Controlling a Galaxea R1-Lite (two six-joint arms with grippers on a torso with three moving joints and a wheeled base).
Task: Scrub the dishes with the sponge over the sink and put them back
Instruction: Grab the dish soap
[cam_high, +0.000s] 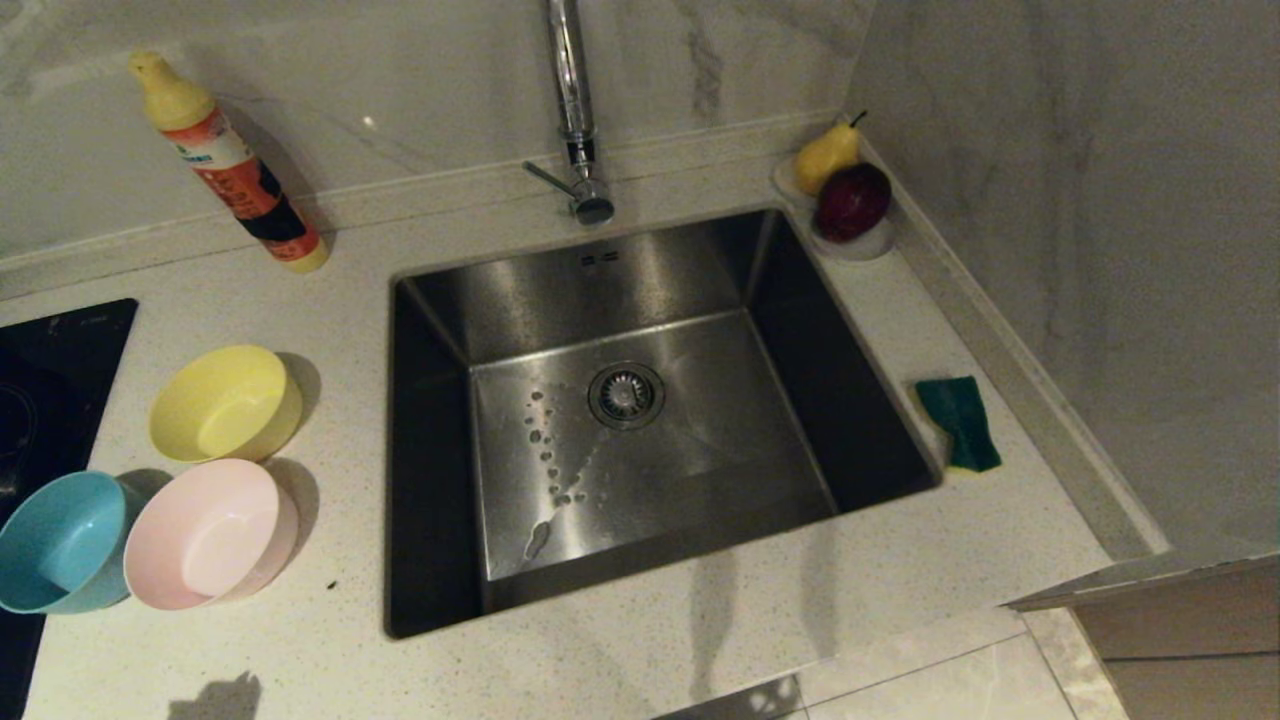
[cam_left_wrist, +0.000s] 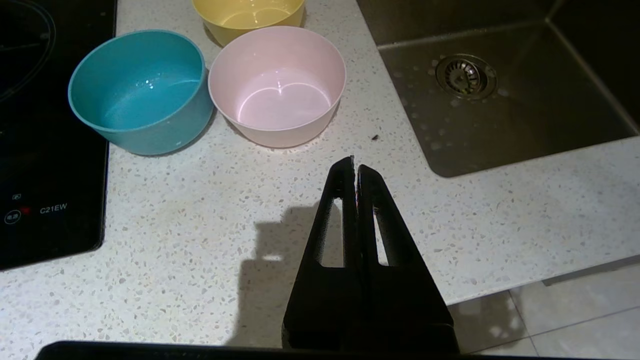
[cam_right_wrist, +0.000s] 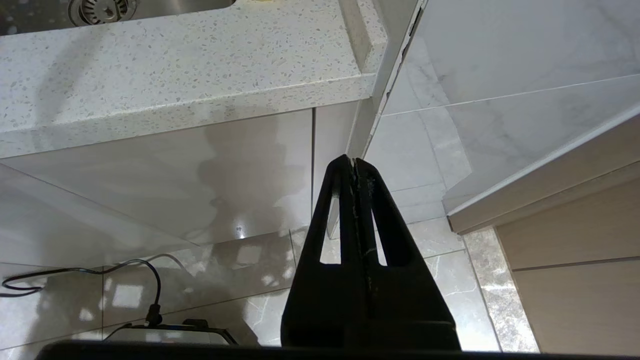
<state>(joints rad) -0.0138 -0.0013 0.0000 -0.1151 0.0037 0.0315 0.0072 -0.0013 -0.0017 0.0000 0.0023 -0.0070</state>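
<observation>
My left gripper (cam_left_wrist: 355, 162) hangs pinched together over the counter, empty; just ahead sit the pink bowl (cam_left_wrist: 276, 85), blue bowl (cam_left_wrist: 140, 90) and yellow bowl (cam_left_wrist: 248, 17). The sink (cam_left_wrist: 505, 107) lies beside them. My right gripper (cam_right_wrist: 353, 163), likewise clamped together, hangs off the counter edge; the sponge (cam_high: 960, 420) seems green side up.

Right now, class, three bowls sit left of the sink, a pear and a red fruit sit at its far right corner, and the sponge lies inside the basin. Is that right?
Not quite. The sponge lies on the counter right of the sink, not inside the basin, as the head view shows. The yellow bowl, pink bowl and blue bowl do sit left, and the pear and red fruit at the far right corner.
</observation>
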